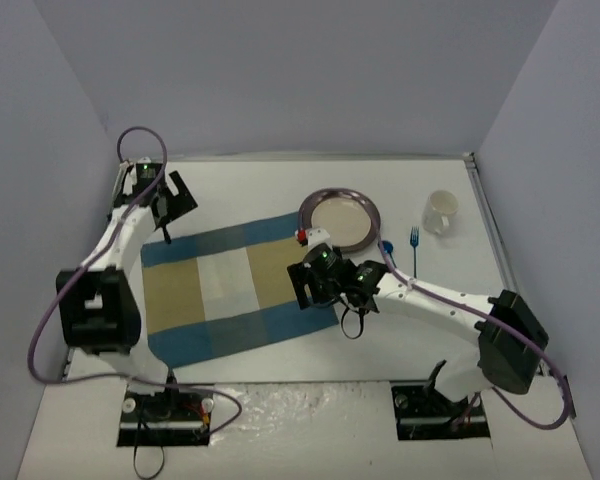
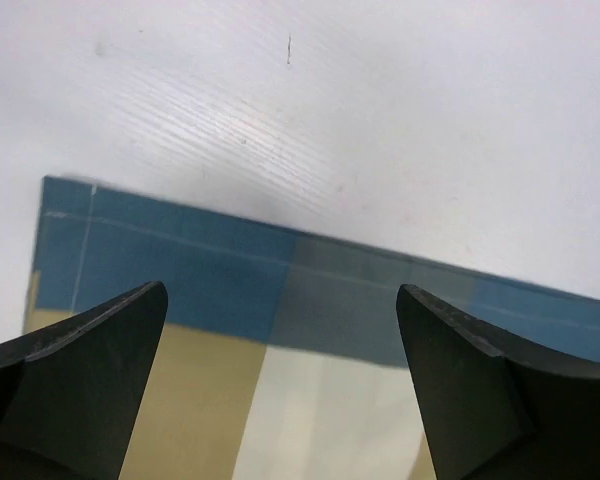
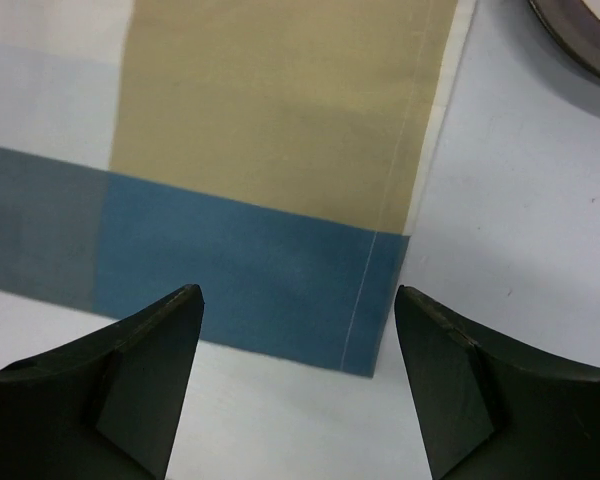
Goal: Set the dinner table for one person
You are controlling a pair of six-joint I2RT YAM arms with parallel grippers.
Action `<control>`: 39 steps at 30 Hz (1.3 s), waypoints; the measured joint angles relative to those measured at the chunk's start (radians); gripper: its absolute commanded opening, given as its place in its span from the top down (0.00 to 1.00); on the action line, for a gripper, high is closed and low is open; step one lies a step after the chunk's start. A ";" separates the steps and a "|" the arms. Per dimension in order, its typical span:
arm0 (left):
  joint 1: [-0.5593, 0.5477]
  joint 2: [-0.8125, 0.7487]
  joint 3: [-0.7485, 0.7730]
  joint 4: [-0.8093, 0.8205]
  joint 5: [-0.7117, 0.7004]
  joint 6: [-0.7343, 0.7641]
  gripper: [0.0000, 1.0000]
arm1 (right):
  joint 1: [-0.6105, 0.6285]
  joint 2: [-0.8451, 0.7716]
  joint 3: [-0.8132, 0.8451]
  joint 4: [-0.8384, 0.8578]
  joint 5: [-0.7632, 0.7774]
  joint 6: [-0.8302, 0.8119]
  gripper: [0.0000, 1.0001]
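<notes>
Right gripper [image 3: 297, 295]: released, jaws wide, nothing held; hangs over the mat's [image 1: 235, 290] near right corner.
Left gripper [image 2: 280, 295]: released, empty; hangs over the mat's far left edge.
Table [image 1: 240, 190]: white, lies under everything and fills the floor of the top view.
Risk, mat: lies flat; a finger dipping low on either side would likely catch the hem and ruck the cloth.
Risk, spoon [image 1: 384, 246]: the right arm's cable [image 1: 355, 222] loops just above it and the plate [image 1: 340, 218]; a swing could drag or scatter them.
Risk, plate: shallow metal rim; a pinch there may slip.
Risk, cup [image 1: 440, 211]: upright near the far right edge; a bump could topple it.
Count: mat 1; spoon 1, partly hidden; fork [image 1: 413, 245] 1; plate 1; cup 1.
</notes>
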 measured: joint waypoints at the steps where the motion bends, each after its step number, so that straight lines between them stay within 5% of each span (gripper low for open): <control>1: -0.010 -0.054 -0.005 -0.024 -0.007 0.000 0.03 | -0.018 0.033 0.000 0.019 -0.014 -0.012 0.27; 7: -0.137 -0.433 -0.224 -0.084 -0.073 -0.056 0.03 | -0.078 0.184 0.001 0.092 -0.055 -0.075 0.30; 11: -0.174 -0.533 -0.448 -0.112 -0.073 -0.118 0.03 | -0.076 0.223 0.001 0.138 -0.076 -0.106 0.32; 20: -0.164 -0.413 -0.647 -0.094 -0.074 -0.218 0.03 | -0.054 0.283 -0.035 0.217 -0.087 -0.134 0.35; 30: -0.085 -0.191 -0.512 -0.046 -0.101 -0.227 0.03 | -0.001 0.309 -0.049 0.245 -0.124 -0.114 0.37; 39: -0.050 -0.178 -0.499 -0.028 -0.101 -0.221 0.03 | 0.050 0.271 -0.075 0.223 -0.202 -0.052 0.37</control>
